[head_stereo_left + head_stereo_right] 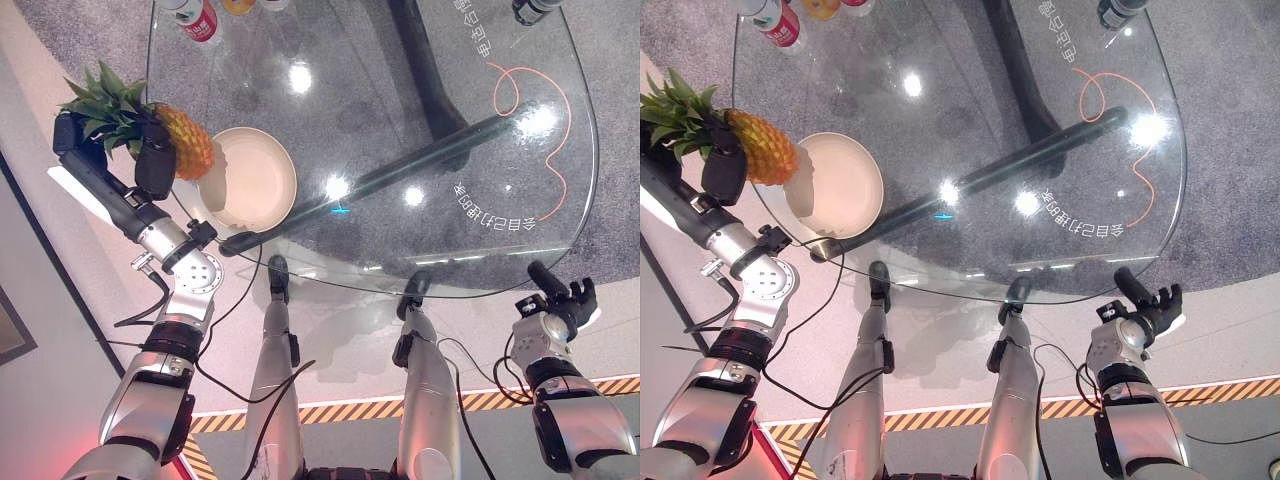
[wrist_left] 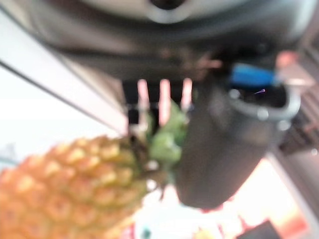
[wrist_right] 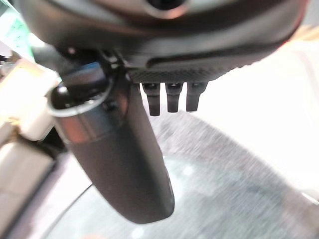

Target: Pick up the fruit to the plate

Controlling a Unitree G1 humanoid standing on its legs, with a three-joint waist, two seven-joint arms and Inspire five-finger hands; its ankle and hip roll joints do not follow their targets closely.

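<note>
Over the round glass table [image 1: 420,130], the left hand [image 1: 150,160] curls round an orange pineapple with green leaves [image 1: 185,140], held up beside the cream round plate's [image 1: 255,180] rim. The right hand [image 1: 565,300] hangs empty off the table's near edge, fingers loosely straight; the pineapple's leaves partly hide the left fingers.

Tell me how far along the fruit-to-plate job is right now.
Done: the left robot hand is closed round the pineapple, gripping it near its leafy crown. In hand: the fruit is at the table's left edge, its body beside the plate's rim. Left: set it on the plate, which holds nothing yet, and let go. The right robot hand is moving by the table's near-right edge.
</note>
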